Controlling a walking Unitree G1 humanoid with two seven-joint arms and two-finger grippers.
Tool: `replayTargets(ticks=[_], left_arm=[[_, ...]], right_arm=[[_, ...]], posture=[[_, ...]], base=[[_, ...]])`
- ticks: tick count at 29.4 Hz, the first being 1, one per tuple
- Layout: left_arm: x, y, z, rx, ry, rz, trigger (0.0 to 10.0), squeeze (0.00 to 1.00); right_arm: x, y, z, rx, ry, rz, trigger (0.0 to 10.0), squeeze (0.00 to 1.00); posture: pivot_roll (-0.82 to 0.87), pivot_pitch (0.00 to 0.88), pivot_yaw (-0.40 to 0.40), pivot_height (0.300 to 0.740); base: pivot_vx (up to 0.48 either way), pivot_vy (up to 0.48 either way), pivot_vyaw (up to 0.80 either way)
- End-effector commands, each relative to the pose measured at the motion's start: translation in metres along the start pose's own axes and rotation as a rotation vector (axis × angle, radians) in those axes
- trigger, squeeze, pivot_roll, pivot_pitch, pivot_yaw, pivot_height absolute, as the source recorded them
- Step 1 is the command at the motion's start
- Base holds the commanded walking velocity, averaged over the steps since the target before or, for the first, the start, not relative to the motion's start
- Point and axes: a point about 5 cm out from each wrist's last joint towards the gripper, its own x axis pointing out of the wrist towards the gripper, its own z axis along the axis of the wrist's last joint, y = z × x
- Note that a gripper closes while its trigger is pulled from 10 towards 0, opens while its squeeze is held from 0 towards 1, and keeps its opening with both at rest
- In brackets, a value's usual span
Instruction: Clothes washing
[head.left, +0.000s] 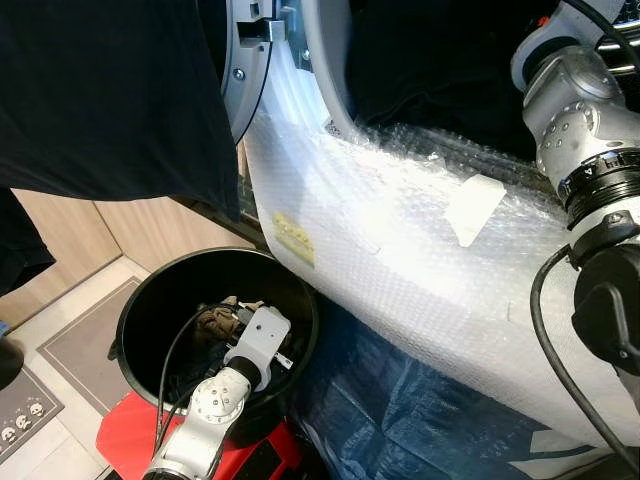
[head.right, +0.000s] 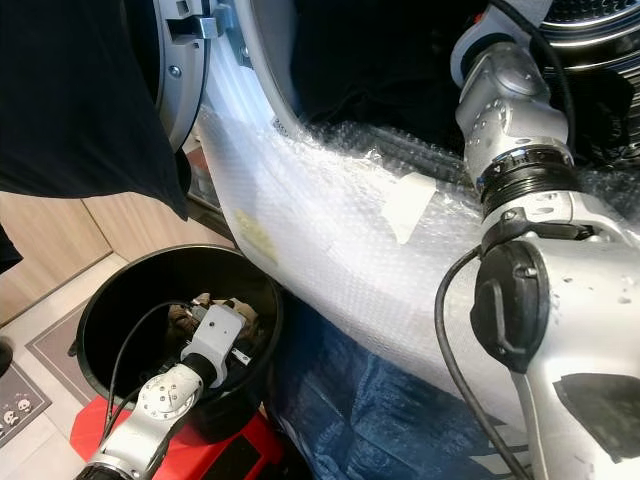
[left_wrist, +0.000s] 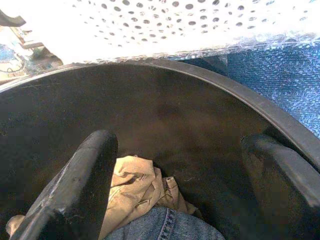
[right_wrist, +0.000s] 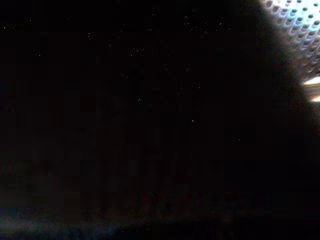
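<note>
Reaching down into the black bucket (head.left: 140, 300), the left gripper (left_wrist: 175, 185) hangs with its two fingers (left_wrist: 75, 185) spread wide apart and holding nothing. Directly beneath and just ahead of them, at the bucket's bottom, lies the laundry: a crumpled tan garment (left_wrist: 137, 187) with a bit of blue denim (left_wrist: 160, 227) nearer the wrist. No long axis can be read from so bunched a heap. The left arm (head.left: 225, 390) slants in over the bucket's near rim, clearly the closer arm, so a short further drop should bring the fingers around the tan cloth. Beyond the bucket rises the washer front wrapped in bubble wrap (head.left: 400, 250). The right arm (head.left: 580, 130) reaches up toward the drum opening (head.left: 440, 60); its fingers' state I cannot tell.
</note>
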Motion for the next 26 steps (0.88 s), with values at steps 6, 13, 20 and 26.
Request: replayTargets(ticks=[6, 13, 20, 26], left_arm=[[-0.003, -0.008, -0.008, -0.004, 0.044, -0.029, 10.0, 0.0], [-0.004, -0.005, -0.01, -0.003, 0.049, -0.023, 10.0, 0.0], [-0.005, -0.005, -0.011, -0.003, 0.049, -0.023, 10.0, 0.0], [-0.004, -0.005, -0.011, -0.004, 0.05, -0.022, 10.0, 0.0]], right_arm=[[-0.004, -0.007, 0.014, -0.018, -0.062, 0.012, 10.0, 1.0], [-0.015, -0.01, -0.001, -0.035, -0.039, 0.037, 10.0, 1.0], [-0.034, -0.008, -0.003, 0.027, -0.042, 0.066, 10.0, 1.0], [-0.05, -0.006, 0.013, 0.01, -0.108, 0.089, 10.0, 0.0]], posture=[[0.03, 0.111, -0.045, 0.74], [0.03, 0.104, -0.047, 0.74], [0.03, 0.096, -0.047, 0.74], [0.03, 0.1, -0.042, 0.74]], base=[[0.0, 0.0, 0.0], [0.0, 0.0, 0.0], [0.0, 0.0, 0.0], [0.0, 0.0, 0.0]])
